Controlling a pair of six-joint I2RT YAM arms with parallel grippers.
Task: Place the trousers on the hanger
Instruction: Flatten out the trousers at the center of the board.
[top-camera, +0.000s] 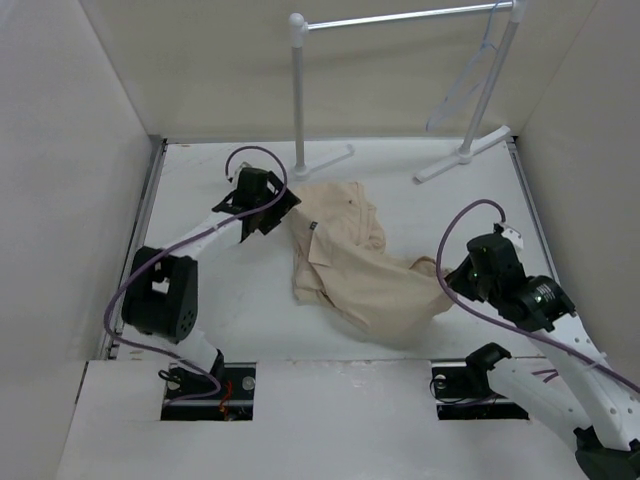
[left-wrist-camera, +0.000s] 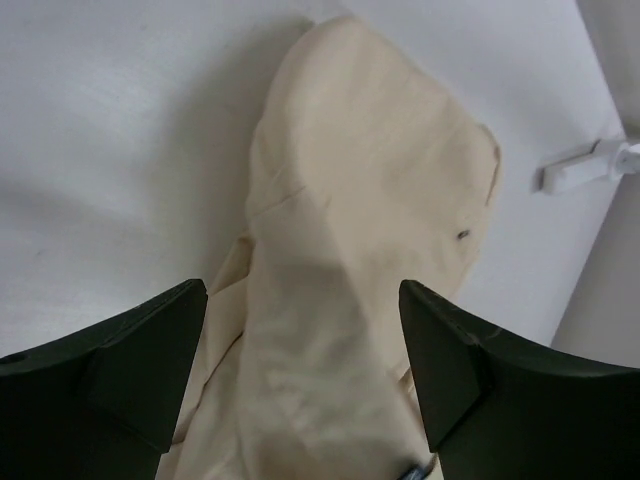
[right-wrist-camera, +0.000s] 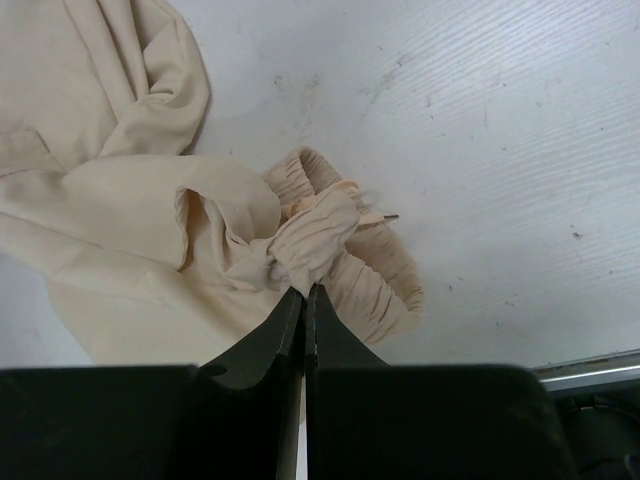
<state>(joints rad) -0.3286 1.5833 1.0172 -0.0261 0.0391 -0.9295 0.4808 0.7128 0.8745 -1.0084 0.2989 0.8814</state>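
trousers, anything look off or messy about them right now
The trousers lie crumpled in a twisted heap on the table, not spread flat. Their elastic end is bunched up where the right tool pinches it. The hanger hangs tilted on the rack at the back.

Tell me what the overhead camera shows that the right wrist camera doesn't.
Only overhead: the hanger on the rack at the back, and the left end effector at the trousers' left edge. Only right wrist: the right end effector pinched shut on a bunched fold beside a gathered elastic hem. Both: the trousers crumpled on the white table.
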